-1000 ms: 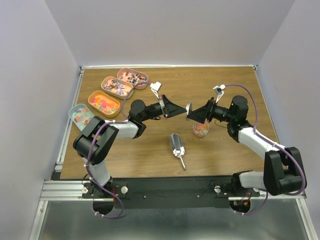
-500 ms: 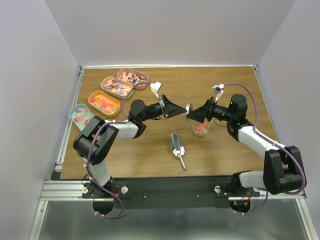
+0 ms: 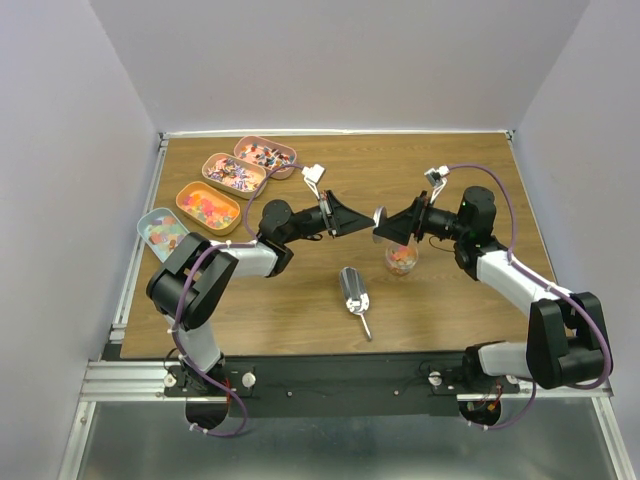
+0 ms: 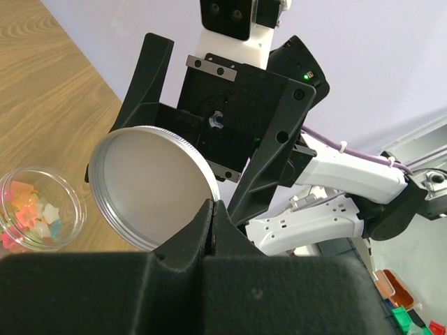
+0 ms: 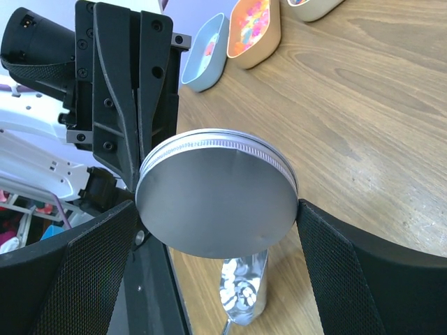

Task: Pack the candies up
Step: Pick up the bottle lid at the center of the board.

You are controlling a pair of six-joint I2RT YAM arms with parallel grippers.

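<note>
My right gripper [image 3: 388, 226] is open around a round silver lid [image 3: 379, 220] held on edge above the table; in the right wrist view the lid [image 5: 216, 192] fills the gap between the mesh pads [image 5: 349, 272]. Below it stands a small clear jar [image 3: 401, 259] with candies [image 4: 31, 213] inside. My left gripper [image 3: 356, 219] is shut on the rim of the lid [image 4: 150, 185]. More candies [image 3: 208, 207] lie in oval tins at the left.
Several oval tins [image 3: 222, 181] stand in a row along the far left edge, three at least partly visible in the right wrist view [image 5: 237, 31]. A silver scoop [image 3: 354, 290] lies on the wood in front of the jar, also in the right wrist view [image 5: 246, 293].
The right gripper has not moved. The left arm, jar and scoop have stayed put.
</note>
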